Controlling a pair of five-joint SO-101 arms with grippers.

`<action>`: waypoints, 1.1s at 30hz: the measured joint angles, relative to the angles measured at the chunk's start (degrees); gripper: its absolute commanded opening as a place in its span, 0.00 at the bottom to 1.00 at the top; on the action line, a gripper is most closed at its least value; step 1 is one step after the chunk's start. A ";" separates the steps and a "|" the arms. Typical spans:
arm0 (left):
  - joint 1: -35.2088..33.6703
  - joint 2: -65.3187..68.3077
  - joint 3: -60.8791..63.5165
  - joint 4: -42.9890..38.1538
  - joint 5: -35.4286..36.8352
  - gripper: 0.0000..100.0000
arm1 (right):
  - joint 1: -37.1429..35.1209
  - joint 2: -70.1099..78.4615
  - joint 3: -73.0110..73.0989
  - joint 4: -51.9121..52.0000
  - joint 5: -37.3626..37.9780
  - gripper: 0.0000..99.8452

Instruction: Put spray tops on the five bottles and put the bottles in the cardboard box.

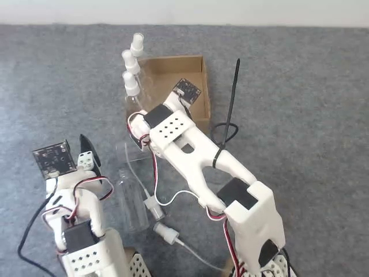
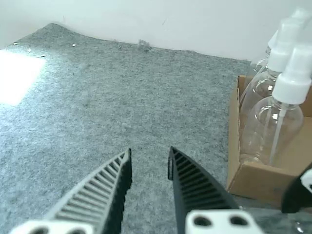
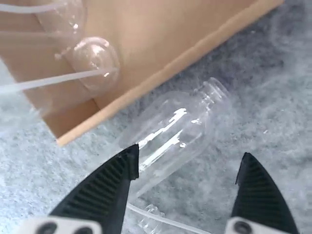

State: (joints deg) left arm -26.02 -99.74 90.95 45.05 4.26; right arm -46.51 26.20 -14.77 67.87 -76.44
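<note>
Just off the near wall of the cardboard box (image 1: 204, 86), on fuzzy grey felt (image 1: 300, 86): one uncapped bottle (image 3: 175, 129), clear glossy plastic, round-bodied, with a sloping shoulder and a threaded open neck. Lies on its side, long axis roughly along that wall, base end near the box's corner, mouth pointing away from that corner. Sits below the right gripper (image 3: 190, 153), which is spread wide, the left of its black ribbed fingers (image 3: 114, 180) over the bottle's body with nothing clamped. Contact with the plastic: cannot tell.

Nearer the arms, a second uncapped bottle (image 1: 131, 199), the same clear cylinder, also lying flat. Long axis running from the arms toward the box, neck end apparently toward the box. Near its base end, two loose spray tops (image 1: 155, 208), pale heads trailing thin dip tubes across the felt.

Inside the box, along its left wall, three capped bottles (image 1: 132, 86) standing upright in a row, white spray heads up, dip tubes showing through the transparent walls. Box of plain brown card, open-topped and straight-edged.

Off to the left of the lying bottles, the left gripper (image 2: 149, 158): parted by a narrow gap only, toothed black fingers holding nothing, hanging over bare felt near the box.
</note>
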 measured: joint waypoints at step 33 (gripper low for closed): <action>0.00 0.00 0.00 0.00 0.00 0.12 | -0.09 3.25 -2.37 3.69 -0.18 0.29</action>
State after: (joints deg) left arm -26.02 -99.74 90.95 45.05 4.26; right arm -46.59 29.45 -17.14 71.56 -76.62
